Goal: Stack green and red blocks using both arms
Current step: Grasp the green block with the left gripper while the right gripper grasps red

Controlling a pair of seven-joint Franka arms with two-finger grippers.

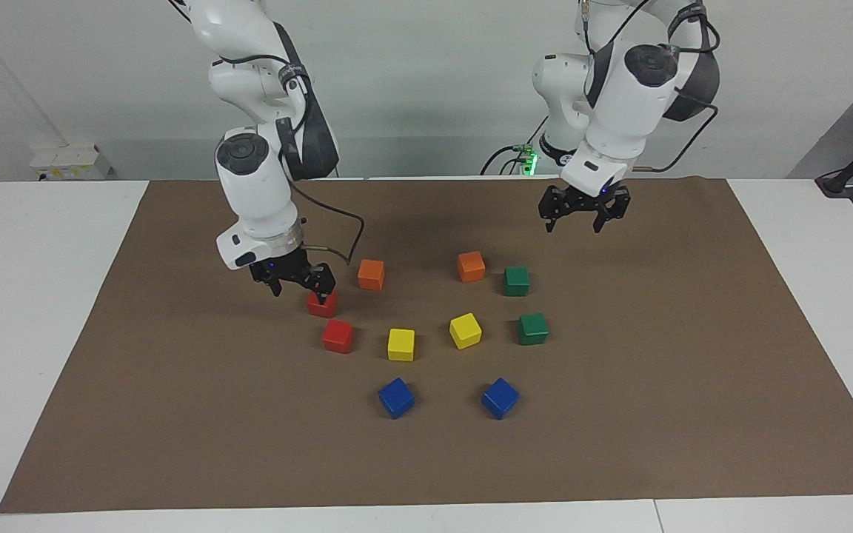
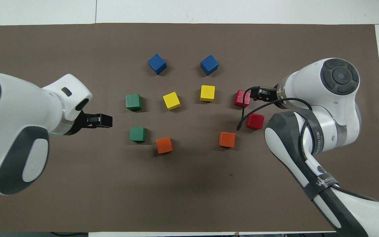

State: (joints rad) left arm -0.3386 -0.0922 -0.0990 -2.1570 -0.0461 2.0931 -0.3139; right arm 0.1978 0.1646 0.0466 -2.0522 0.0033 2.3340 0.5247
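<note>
Four plain cubes [image 1: 321,304], two red, two green, lie unstacked; both pincers [image 1: 299,286] gape, empty.

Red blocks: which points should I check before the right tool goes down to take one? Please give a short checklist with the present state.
1. Right tool open: ok, its fingers stand apart.
2. Right tool centred over the nearer red block: not ok; it hangs off toward the right arm's end, with one finger overlapping the block in the facing view.
3. Tool touching that block: cannot tell.
4. Farther red block apart from the nearer one: ok.
5. Left tool open, holding nothing, over bare mat: ok.
6. Nearer green block and farther green block unstacked and apart: ok.
</note>
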